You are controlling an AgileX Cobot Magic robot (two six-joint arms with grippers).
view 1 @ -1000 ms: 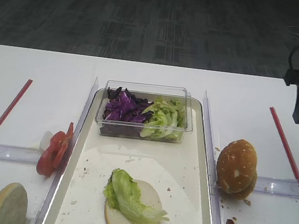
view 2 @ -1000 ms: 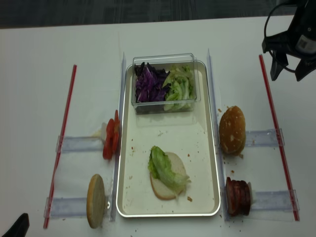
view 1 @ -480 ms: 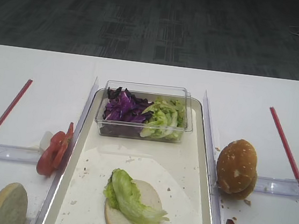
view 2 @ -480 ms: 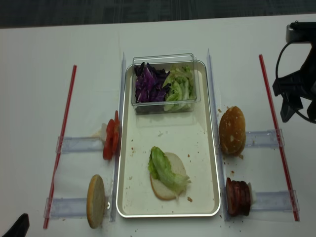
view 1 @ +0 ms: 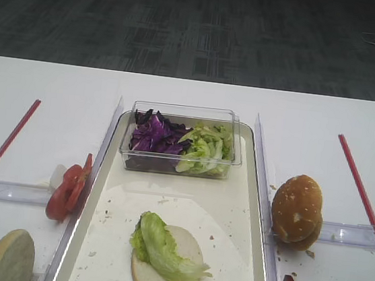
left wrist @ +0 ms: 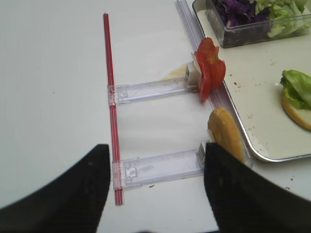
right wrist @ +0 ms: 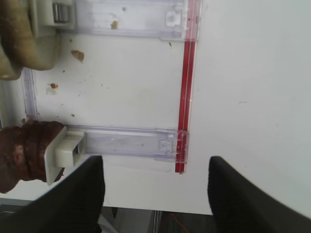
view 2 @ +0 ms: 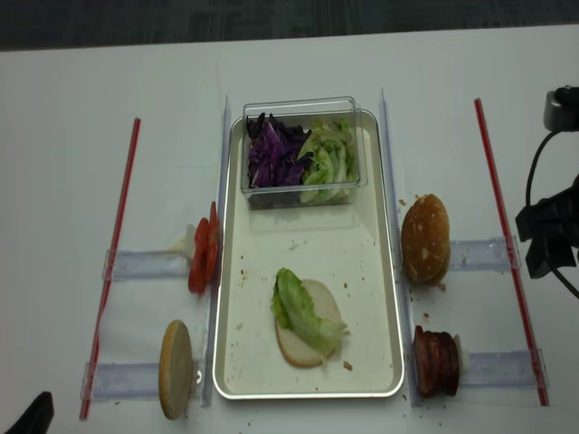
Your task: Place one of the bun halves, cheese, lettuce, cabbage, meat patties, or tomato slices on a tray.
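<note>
On the cream tray (view 2: 362, 271) lies a bun half (view 2: 303, 339) with a lettuce leaf (view 2: 303, 312) across it. Cabbage (view 2: 271, 154) and more lettuce fill a clear tub (view 2: 301, 107) at the tray's far end. Tomato slices (view 2: 203, 258) and another bun half (view 2: 176, 366) stand left of the tray. A sesame bun (view 2: 425, 237) and meat patties (view 2: 436, 362) stand to its right. Cheese is out of view. My right gripper (right wrist: 155, 194) hangs open and empty over the table right of the patties (right wrist: 24, 153). Open too, my left gripper (left wrist: 155, 194) hovers left of the bun half (left wrist: 224, 133).
Red strips (view 2: 113, 262) (view 2: 507, 235) run along both outer sides, joined to clear plastic holders (view 2: 145, 264) (view 2: 493, 366). The right arm's black body (view 2: 545, 240) shows at the right edge, beyond the right red strip. The table's near edge lies just under both grippers.
The right arm has moved from the far right corner toward the near side along the right edge, leaving the first exterior view. The food has not moved.
</note>
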